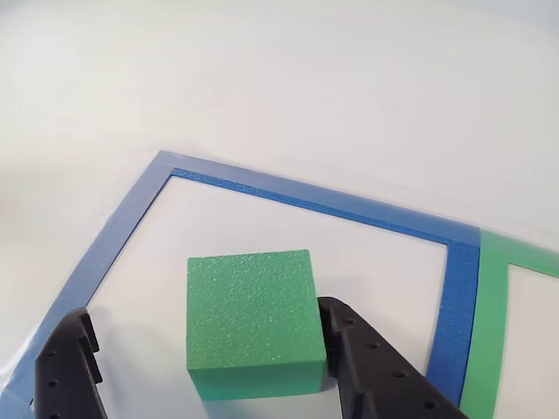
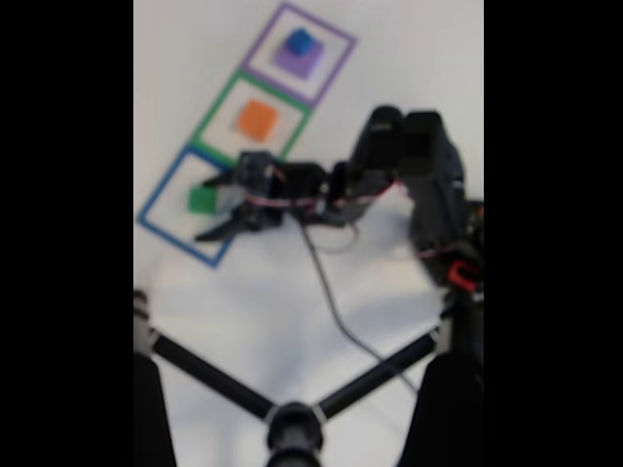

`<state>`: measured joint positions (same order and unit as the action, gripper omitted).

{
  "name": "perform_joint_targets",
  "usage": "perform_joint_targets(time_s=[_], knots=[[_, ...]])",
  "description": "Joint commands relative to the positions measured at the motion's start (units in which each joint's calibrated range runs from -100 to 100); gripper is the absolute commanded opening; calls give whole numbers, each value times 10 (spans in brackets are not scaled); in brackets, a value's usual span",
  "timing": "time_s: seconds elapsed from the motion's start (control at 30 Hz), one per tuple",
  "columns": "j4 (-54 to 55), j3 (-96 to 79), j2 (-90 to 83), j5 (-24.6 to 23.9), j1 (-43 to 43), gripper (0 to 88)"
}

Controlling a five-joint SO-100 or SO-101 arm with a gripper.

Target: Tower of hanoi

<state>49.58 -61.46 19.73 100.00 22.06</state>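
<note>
We've got the green block (image 1: 251, 319) sitting inside the blue tape square (image 1: 288, 199), gripper (image 1: 210, 367) straddling it — jaws wide, nothing held. In the other view the right finger (image 1: 367, 362) looks almost against the block's side; the left finger (image 1: 68, 367) stands well apart. We'd centre before closing, so the foam isn't shoved sideways — then close gently. In the fixed view, orange block (image 2: 257, 119) sits in the green square, small blue block (image 2: 299, 42) atop purple block (image 2: 295, 62).
</note>
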Motion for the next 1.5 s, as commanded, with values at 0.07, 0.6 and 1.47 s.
perform_joint_targets(time_s=[0.07,0.6,1.47], knots=[[-17,31,2,0,12,226],[-67,33,-43,0,12,56],[-1353,633,-526,-116,-151,56]])
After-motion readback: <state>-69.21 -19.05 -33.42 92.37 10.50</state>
